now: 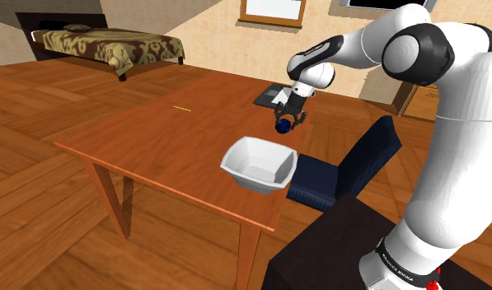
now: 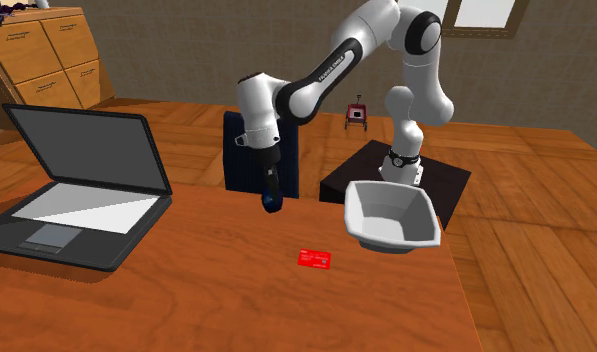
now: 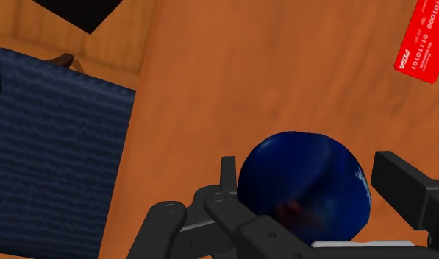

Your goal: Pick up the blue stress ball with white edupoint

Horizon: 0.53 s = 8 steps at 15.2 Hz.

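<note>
Wooden desk point(image 1: 153, 140); blue chair point(image 1: 351, 165) stood at its edge. Open laptop point(image 2: 76, 190) and white bowl point(image 1: 259, 165) sat on desk, well apart. End effector point(image 2: 273, 197) hung over desk near chair, fingers clamped on dark blue ball point(image 3: 302, 184). Small red card point(image 2: 315, 259) lay near bowl

Between the open laptop point(image 2: 76, 190) at the second exterior view's left and the white bowl point(image 2: 391, 215) at its right, the tabletop point(image 2: 206, 290) is bare wood, save a flat red card point(image 2: 315, 259). The dark blue chair point(image 2: 236, 165) stands just behind the gripper point(image 2: 272, 198), which clasps the blue ball point(image 3: 302, 184).
</note>
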{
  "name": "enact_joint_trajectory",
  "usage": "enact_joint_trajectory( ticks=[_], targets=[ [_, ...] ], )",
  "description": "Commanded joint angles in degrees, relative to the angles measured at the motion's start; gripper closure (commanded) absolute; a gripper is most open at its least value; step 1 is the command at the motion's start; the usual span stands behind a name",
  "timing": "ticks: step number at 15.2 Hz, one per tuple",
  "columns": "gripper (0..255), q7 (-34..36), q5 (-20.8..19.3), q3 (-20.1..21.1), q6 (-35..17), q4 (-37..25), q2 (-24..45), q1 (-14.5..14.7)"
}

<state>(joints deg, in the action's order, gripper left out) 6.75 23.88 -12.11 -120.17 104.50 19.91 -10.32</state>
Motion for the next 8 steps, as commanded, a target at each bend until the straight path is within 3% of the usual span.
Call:
enact_joint_trajectory(
  ticks=[1,8],
  targets=[
    [255,0.6,-0.4,-0.1,1.3,-0.8,-0.7,0.1],
    [255,1.9,-1.4,-0.4,4.4,-2.5,-2.3,0.2]
  ],
)
